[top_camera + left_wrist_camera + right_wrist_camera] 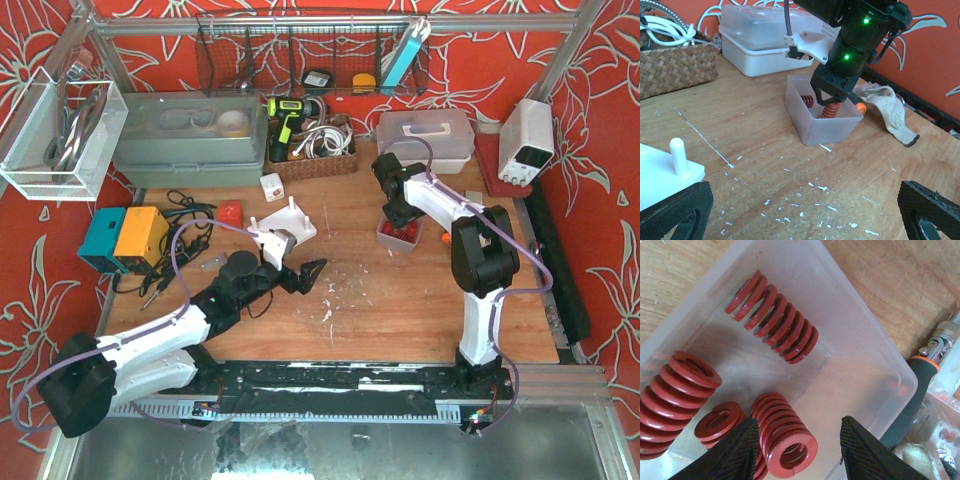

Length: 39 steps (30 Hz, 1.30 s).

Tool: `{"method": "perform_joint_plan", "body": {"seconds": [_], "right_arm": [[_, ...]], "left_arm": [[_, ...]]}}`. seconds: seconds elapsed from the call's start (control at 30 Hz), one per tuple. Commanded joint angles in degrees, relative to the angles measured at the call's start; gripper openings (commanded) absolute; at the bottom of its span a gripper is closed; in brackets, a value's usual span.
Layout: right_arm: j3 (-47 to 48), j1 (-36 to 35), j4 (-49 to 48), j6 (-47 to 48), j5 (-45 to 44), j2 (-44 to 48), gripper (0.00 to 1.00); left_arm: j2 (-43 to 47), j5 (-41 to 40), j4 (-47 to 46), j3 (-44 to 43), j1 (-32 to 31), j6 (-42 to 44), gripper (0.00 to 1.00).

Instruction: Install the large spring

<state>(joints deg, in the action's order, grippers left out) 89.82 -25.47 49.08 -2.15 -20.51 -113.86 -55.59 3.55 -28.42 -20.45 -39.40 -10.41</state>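
On the wooden worktop point(400, 310), the right arm point(480, 260) is bending back over a clear plastic bin point(867, 347) sitting toward the far right, while the left arm point(150, 345) is stretching across the near left side. The left gripper point(297, 272) is held well above the worktop near a white peg fixture point(287, 225) without touching it. Its fingers point(676, 209) are standing spread wide, released, with nothing between them. The right gripper point(800, 450) is pointing down into the bin, and its fingers point(735, 450) are straddling the large spring point(785, 440), which is lying tilted in the bin with its open end facing up. These fingers are standing parted a little wider than the coil. One pad is sitting against or just beside it and a narrow gap is showing at the other, so they are not clamping it. Three more red springs are lying in the same bin: a long one point(772, 315) across the far end, a thick one point(675, 405) by a side wall, and a small one point(717, 422) just beside the large spring. A dark-handled screwdriver point(917, 390) is resting just outside the bin.
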Motion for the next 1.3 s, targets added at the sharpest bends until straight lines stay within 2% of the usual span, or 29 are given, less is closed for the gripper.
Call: {"method": "perform_joint_plan", "body": {"seconds": [0.0,0.47,0.73,0.93,1.13,1.27], "right_arm": [[3.1,0.9,5.4,0.1,-1.4,-2.3,0.49],[3.9,1.3,7.1,0.2,-0.4,-4.7,0.51],[4.1,1.6,7.2,0.4,1.0,-6.3,0.46],[4.4,1.7,7.1,0.5,0.9,-5.8,0.35],[5.3,1.7,7.6,0.8,2.1,-4.8,0.19],[5.3,1.7,7.8,0.7,2.5,-3.3,0.15]], "left_arm": [[0.7,-0.8,-1.3,0.2,-0.3,0.7,1.0],[-0.6,-0.6,-1.6,0.1,-0.3,0.7,1.0],[-0.7,-0.8,-1.5,0.0,-0.3,0.6,1.0],[-0.7,-1.1,-1.3,-0.1,-0.4,0.7,1.0],[-0.7,-1.6,-1.1,-0.2,-0.4,0.8,1.0],[-0.7,-2.0,-1.0,0.0,-0.4,0.8,1.0]]}}
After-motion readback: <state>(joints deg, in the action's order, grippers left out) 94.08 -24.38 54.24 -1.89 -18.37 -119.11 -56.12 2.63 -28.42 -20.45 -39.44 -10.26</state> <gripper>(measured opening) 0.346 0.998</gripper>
